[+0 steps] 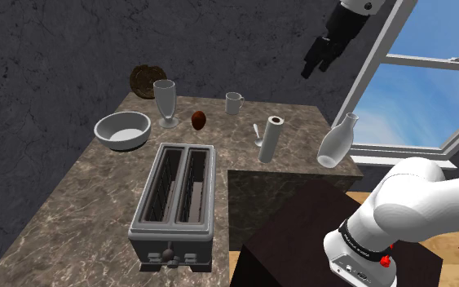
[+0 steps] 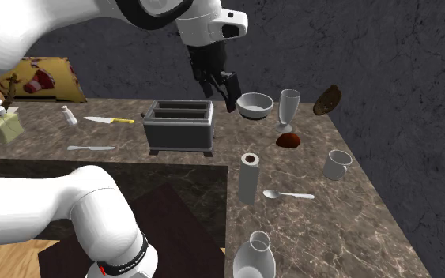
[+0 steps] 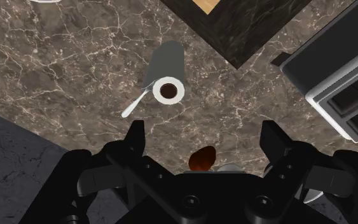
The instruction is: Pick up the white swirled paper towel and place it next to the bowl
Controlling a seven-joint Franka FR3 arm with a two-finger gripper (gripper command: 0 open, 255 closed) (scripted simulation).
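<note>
The paper towel roll point(image 1: 273, 139) stands upright on the marble counter, white-grey with a dark core. It also stands near the counter's front in the second exterior view point(image 2: 249, 178). The pale bowl point(image 1: 122, 130) sits at the counter's far left in the shoulder view, beyond the toaster in the second exterior view point(image 2: 255, 105). My black gripper point(image 1: 315, 65) hangs open high above the counter, holding nothing. In the wrist view the gripper point(image 3: 204, 132) looks straight down, and the roll point(image 3: 168, 79) lies well below and ahead of its spread fingers.
A grey toaster point(image 1: 174, 204) fills the counter's middle. Near the roll lie a spoon point(image 1: 257, 132), a glass carafe point(image 1: 337, 140), a mug point(image 1: 233, 102), a stemmed glass point(image 1: 165, 102) and a brown lump point(image 1: 198, 120). A knife point(image 2: 108, 120) lies past the toaster.
</note>
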